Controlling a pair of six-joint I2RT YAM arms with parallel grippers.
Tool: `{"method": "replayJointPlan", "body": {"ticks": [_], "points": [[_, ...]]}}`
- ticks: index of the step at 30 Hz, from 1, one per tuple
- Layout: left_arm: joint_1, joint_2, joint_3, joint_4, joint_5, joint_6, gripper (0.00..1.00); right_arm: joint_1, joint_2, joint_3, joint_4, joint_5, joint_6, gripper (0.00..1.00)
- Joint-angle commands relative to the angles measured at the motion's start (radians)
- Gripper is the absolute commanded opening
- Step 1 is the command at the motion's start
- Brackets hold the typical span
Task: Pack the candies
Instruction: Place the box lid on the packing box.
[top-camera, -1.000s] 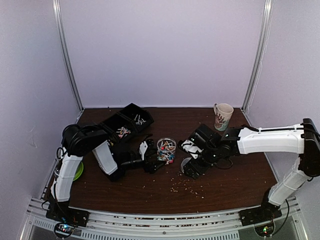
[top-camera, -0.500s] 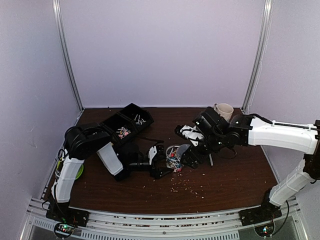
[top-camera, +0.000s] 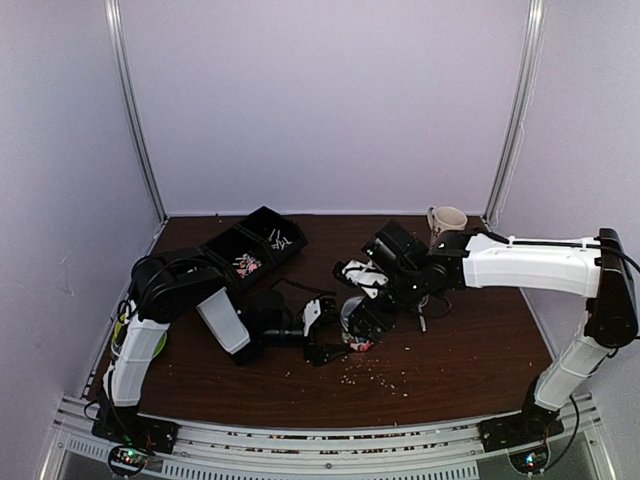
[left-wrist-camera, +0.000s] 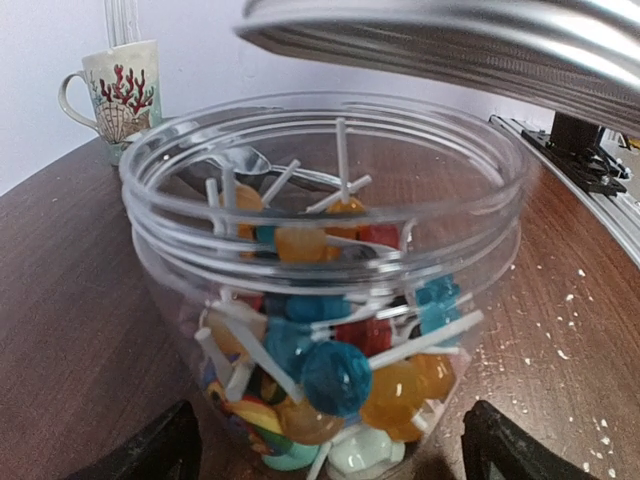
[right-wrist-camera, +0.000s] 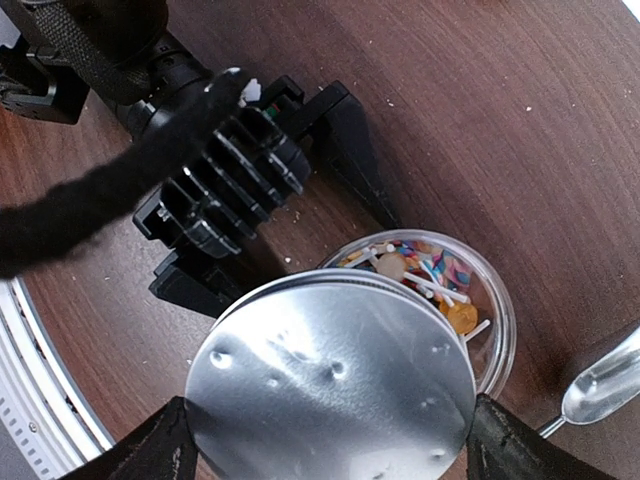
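1. Right gripper (right-wrist-camera: 337, 442) is spread wide and clamped across a round silver lid (right-wrist-camera: 330, 380). The lid is thin metal with a few small dents, held up in the air.
2. Right under it is the clear plastic jar (right-wrist-camera: 492, 300), upright with its mouth open. It sticks out past the lid's edge on one side, so the lid isn't centred. From the other wrist it also looks a bit tilted. I reckon the next move is slide across, level out, then drop. The jar is round, so there's no long axis to worry about.
3. The candies (left-wrist-camera: 335, 375) are in that jar: glossy ball lollipops in blue, orange and red, white sticks pointing everywhere, a few near the rim.
4. Left gripper (left-wrist-camera: 335, 450) has a finger on each side of the jar's base. Can't tell if it's actually pinching or just flanking.
5. Further out from the jar: a metal spoon (right-wrist-camera: 600, 385), pale crumbs (left-wrist-camera: 570, 310) on the brown wood table (right-wrist-camera: 500, 100), and a mug (left-wrist-camera: 110, 85). Beyond the left arm, a black tray (top-camera: 262, 245) has more sweets in it.
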Motion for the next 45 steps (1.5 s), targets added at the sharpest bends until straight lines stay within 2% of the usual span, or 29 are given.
{"method": "replayJointPlan", "body": {"ticks": [1,6,33,45], "points": [[-0.002,0.005,-0.005,-0.016,-0.026,0.013,0.95,-0.011,0.007,0.046,-0.011,0.066,0.01,0.91],[-0.002,0.006,-0.007,-0.009,-0.037,0.01,0.98,-0.03,0.028,0.066,-0.021,0.105,0.018,0.91],[0.0,0.004,-0.009,-0.008,-0.049,0.01,0.98,-0.052,0.111,0.099,-0.021,0.027,0.012,0.91],[0.0,0.016,0.005,0.01,-0.049,-0.006,0.98,-0.053,0.081,0.084,-0.015,0.02,0.011,0.99]]}}
